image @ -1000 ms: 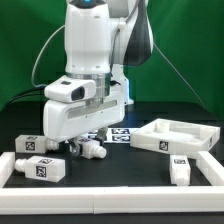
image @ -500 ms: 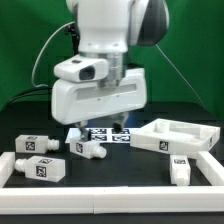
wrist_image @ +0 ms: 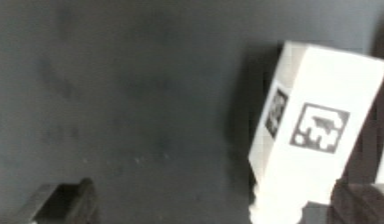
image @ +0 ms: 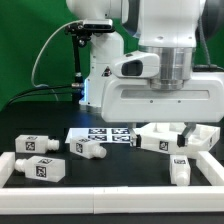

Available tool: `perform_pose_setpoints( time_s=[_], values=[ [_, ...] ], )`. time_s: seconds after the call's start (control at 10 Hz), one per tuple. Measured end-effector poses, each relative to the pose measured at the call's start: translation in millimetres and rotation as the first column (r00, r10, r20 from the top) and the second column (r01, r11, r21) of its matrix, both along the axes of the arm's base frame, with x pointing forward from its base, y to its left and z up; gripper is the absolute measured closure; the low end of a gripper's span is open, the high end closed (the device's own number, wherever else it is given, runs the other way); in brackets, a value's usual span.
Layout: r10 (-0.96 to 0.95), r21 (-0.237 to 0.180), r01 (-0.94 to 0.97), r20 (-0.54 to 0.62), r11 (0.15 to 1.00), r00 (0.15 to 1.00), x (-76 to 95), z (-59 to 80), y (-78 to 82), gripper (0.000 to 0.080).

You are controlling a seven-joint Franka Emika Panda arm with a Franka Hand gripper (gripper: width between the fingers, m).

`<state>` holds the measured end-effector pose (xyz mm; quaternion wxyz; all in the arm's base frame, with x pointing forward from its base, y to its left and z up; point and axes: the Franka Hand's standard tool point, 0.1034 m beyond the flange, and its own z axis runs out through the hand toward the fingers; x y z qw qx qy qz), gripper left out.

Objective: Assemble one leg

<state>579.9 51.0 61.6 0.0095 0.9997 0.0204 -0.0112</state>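
Four white legs with square tags lie on the black table: two at the exterior view's left (image: 33, 143) (image: 40, 168), one near the middle (image: 88, 149) and one at the right front (image: 181, 168). My gripper (image: 163, 128) hangs over the bare table in front of the large white panel (image: 200, 135), beside the right front leg. In the wrist view the gripper (wrist_image: 215, 205) is open and empty, its dark fingertips (wrist_image: 64, 200) far apart. A white tagged part (wrist_image: 322, 120) lies below, close to one finger; it is the right front leg.
The marker board (image: 105, 134) lies flat behind the middle leg. A white rail (image: 110, 190) runs along the table's front edge. A green backdrop and a cable stand behind the arm.
The arm has swung from the exterior view's left toward the right and now covers part of the panel. The legs have not moved.
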Motion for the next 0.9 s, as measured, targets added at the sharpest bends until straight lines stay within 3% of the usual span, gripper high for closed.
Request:
perform_pose_setpoints(
  time_s=[0.4,0.7,0.9],
  values=[
    [0.017,0.0,-0.017,-0.006,1.0,1.0,-3.0,-2.3,-1.7,0.0151],
    [-0.161,0.023,0.162,-0.03,0.987,0.986,0.8,-8.9,1.6,0.0151],
    [-0.261,0.022,0.262,-0.036,0.965,0.965,6.3,-22.9,10.7,0.0151]
  ],
)
